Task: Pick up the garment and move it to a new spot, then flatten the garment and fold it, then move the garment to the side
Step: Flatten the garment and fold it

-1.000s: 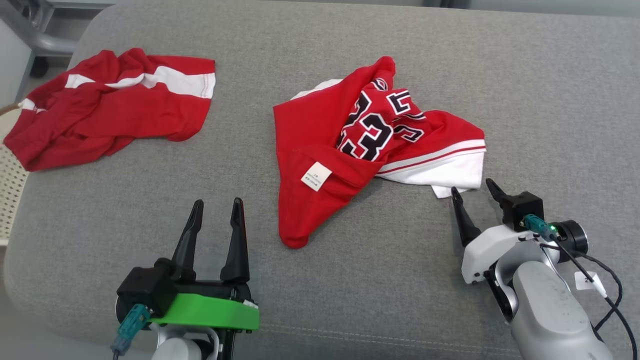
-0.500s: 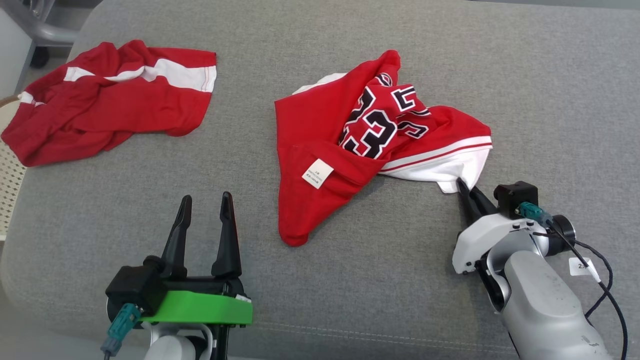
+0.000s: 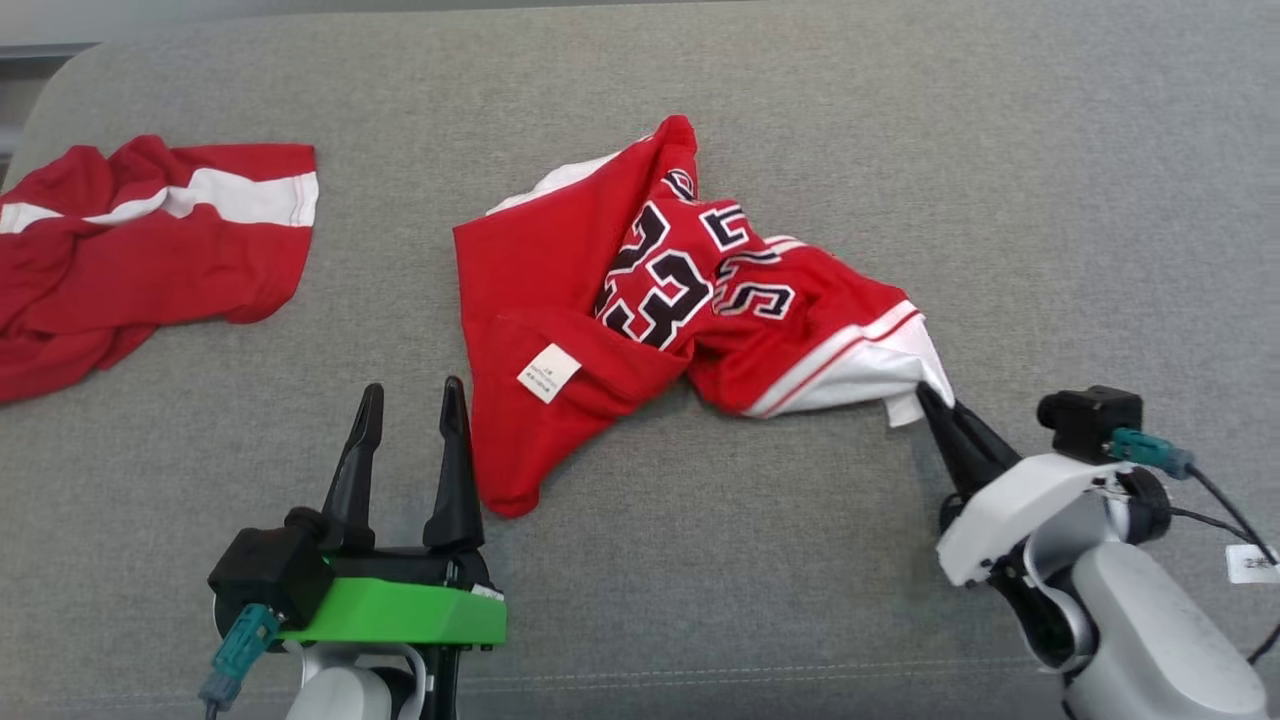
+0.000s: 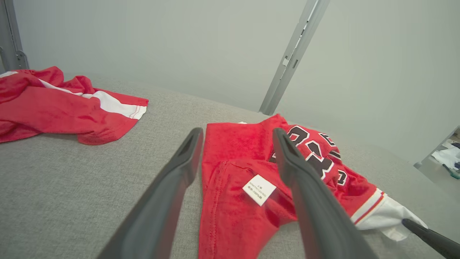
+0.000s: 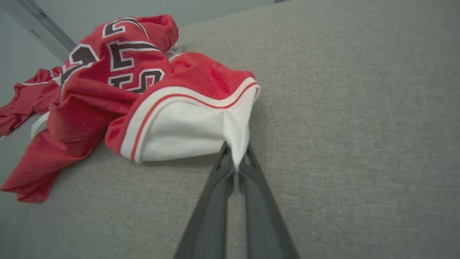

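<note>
Right wrist view showed my right gripper (image 5: pixel 235 160) pinched shut on the white hem of the red garment (image 5: pixel 118 93), crumpled mid-cushion (image 3: pixel 760 560), my left gripper (image 3: pixel 412 388) gaping empty beside it; pick-up step, next probably calling for a lift clear before relocating.

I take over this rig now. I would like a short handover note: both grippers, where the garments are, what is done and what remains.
Left gripper: open, holding nothing, close beside the numbered jersey's lower left edge.
Right gripper: shut on the jersey's white hem corner.
Jersey: crumpled mid-cushion, most of it resting on the fabric. A second red garment lies at the far left.
Done: grasp made.
Left: lift and move it, flatten, fold, set aside.
</note>
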